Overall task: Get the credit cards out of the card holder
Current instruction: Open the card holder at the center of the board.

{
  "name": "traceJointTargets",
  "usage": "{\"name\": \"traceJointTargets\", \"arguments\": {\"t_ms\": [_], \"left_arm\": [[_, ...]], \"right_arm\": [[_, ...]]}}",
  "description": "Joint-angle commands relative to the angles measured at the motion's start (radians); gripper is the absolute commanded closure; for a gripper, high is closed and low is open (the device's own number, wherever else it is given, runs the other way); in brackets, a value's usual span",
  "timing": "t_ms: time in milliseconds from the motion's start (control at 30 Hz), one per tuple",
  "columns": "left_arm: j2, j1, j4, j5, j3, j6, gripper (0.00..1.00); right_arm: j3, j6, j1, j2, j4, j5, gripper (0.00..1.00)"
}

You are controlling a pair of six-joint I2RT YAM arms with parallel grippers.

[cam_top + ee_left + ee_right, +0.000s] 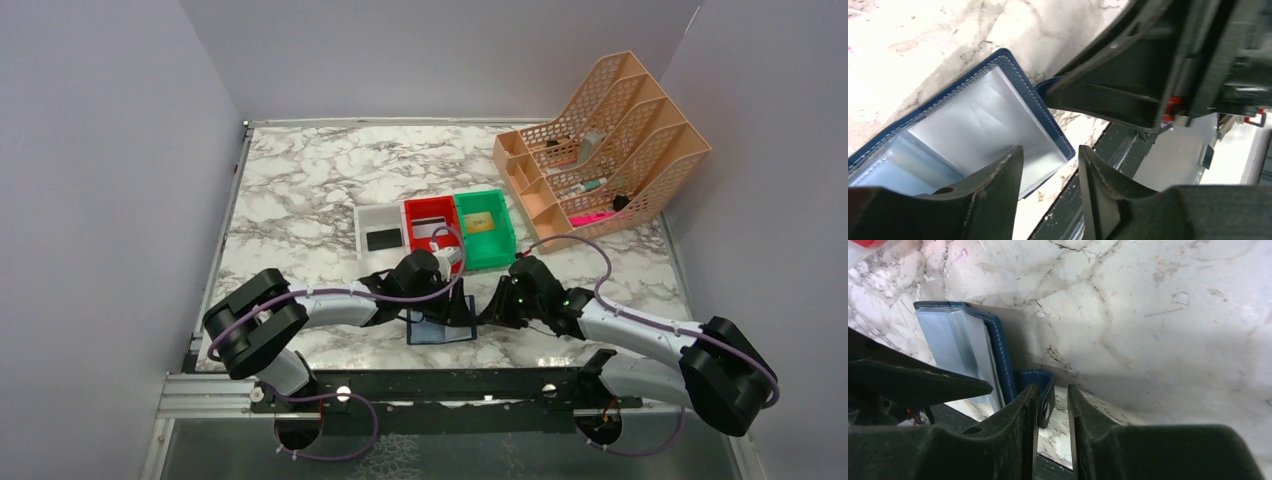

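You're nearly done, I'd say: card holder looks empty, and three credit cards lie in bins beyond it. Left gripper is half open, right gripper barely parted, both beside the holder and empty.

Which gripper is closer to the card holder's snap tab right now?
Right. The snap tab sits by the tips of the right gripper, partly in their gap. The left gripper is over the card holder's open inside, away from the tab.

On the marble bench, a white bin touches the red bin's left, a green bin its right, a peach mesh organiser farther right
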Motion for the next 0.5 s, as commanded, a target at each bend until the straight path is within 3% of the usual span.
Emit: {"name": "traceJointTargets", "arguments": {"t_ms": [0, 167, 367, 467], "left_arm": [[0.033, -0.012, 0.024, -0.071, 0.003, -0.03, 0.54], [0.021, -0.017, 0.022, -0.094, -0.026, -0.034, 0.62], [0.004, -0.018, 0.001, -0.107, -0.046, -0.024, 0.78], [0.003, -0.017, -0.009, -0.107, -0.052, -0.022, 0.84]], "right_arm": [[0.036, 0.009, -0.001, -0.084, -0.124, 0.086, 0.68], [0.056, 0.001, -0.001, -0.168, -0.149, 0.09, 0.7], [0.063, -0.028, -0.001, -0.171, -0.017, -0.038, 0.85], [0.081, -0.042, -0.001, -0.127, 0.03, -0.091, 0.87]]}}
